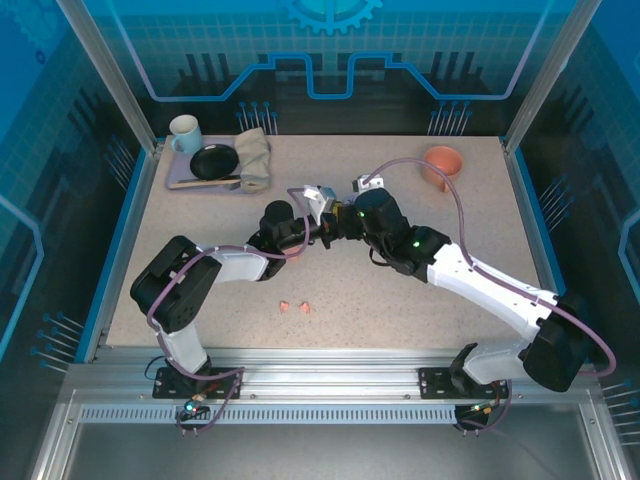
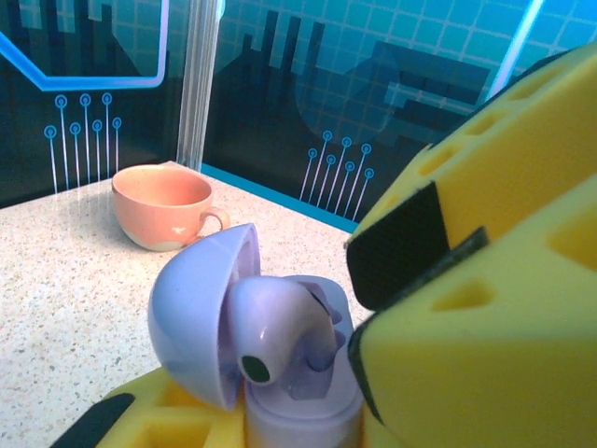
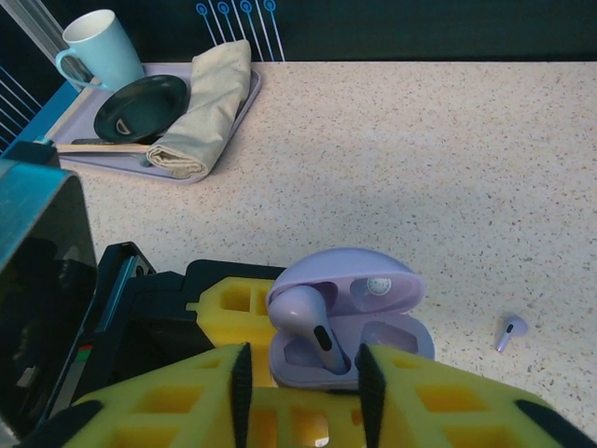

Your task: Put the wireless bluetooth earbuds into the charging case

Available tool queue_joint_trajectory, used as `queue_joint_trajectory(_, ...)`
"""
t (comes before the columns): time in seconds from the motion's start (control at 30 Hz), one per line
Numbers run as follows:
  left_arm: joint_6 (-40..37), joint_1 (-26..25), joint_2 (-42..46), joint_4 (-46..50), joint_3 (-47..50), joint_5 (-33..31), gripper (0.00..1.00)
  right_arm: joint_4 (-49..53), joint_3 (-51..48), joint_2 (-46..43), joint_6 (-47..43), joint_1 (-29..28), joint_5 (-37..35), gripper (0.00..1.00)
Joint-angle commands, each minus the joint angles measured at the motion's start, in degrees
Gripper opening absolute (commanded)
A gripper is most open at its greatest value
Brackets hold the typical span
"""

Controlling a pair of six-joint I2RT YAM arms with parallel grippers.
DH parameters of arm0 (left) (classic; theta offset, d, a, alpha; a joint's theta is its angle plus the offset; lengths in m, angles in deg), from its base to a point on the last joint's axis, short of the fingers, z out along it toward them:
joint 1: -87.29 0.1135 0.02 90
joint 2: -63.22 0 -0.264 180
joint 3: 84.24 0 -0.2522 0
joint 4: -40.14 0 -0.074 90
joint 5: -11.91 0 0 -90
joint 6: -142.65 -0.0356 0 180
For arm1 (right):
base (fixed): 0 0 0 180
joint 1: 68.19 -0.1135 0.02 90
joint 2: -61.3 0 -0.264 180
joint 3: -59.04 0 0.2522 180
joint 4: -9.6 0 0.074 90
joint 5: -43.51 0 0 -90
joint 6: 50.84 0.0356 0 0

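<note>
Lilac earbud (image 3: 303,322) stands (in case (image 3: 382,299)) just beyond right gripper's (image 3: 303,362) jaws.

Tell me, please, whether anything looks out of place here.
Yes: the lilac earbud stands tilted, proud of its well in the open lilac case, not seated; a second lilac earbud lies loose on the table.
</note>
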Motion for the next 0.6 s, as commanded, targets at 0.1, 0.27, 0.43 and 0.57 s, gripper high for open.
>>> queue_joint_trajectory(0.1, -0.1, -0.1, 1.2, -4.6, 1.4, 2.0, 0.00, 3.8, 5.4, 0.6, 2.9, 2.6, 5.1, 0.51)
queue_joint_trajectory(0.27, -0.2, -0.1, 1.0, -5.1, 2.4, 2.5, 0.00, 4.5, 7.4, 0.6, 5.2, 4.4, 10.3, 0.62)
queue_joint_trajectory(0.43, -0.6, -0.1, 0.9, -5.3, 3.1, 3.0, 0.00, 6.1, 9.0, -0.3, 6.9, 5.5, 12.7, 0.65)
queue_joint_trajectory(0.57, -1.5, -0.1, 1.4, -4.8, 3.4, 3.0, 0.00, 12.3, 11.7, -0.2, 8.3, 6.4, 13.3, 0.64)
